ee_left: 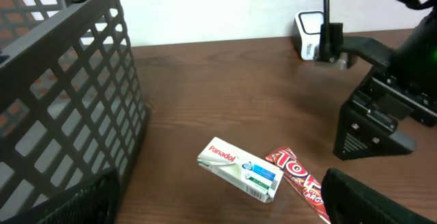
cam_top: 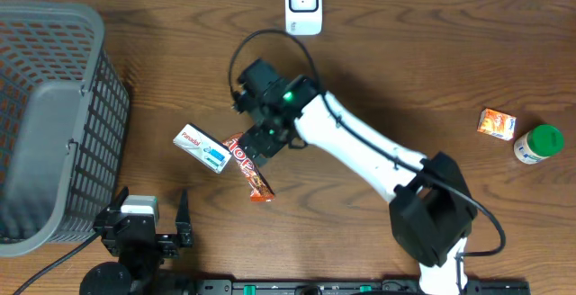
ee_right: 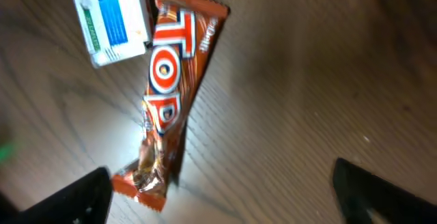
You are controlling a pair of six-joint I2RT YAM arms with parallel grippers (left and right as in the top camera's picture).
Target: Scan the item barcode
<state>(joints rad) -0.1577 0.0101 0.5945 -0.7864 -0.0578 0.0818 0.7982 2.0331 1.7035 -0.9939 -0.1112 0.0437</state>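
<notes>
A red and orange TOP candy bar (cam_top: 249, 165) (ee_right: 167, 101) lies flat on the wooden table, touching a white Panadol box (cam_top: 202, 148) (ee_left: 240, 170) on its left. My right gripper (cam_top: 258, 140) (ee_right: 232, 200) hovers beside the bar's upper end. It is open, with nothing between its fingers. A white barcode scanner (cam_top: 303, 5) (ee_left: 308, 36) stands at the table's far edge. At the near left my left gripper (cam_top: 151, 216) (ee_left: 218, 207) stands open and empty, pointing toward the box.
A large grey mesh basket (cam_top: 54, 106) (ee_left: 61, 94) fills the left side. At the far right lie a small orange box (cam_top: 497, 123) and a white bottle with a green lid (cam_top: 538, 144). The right arm (cam_top: 360, 147) reaches across the middle of the table.
</notes>
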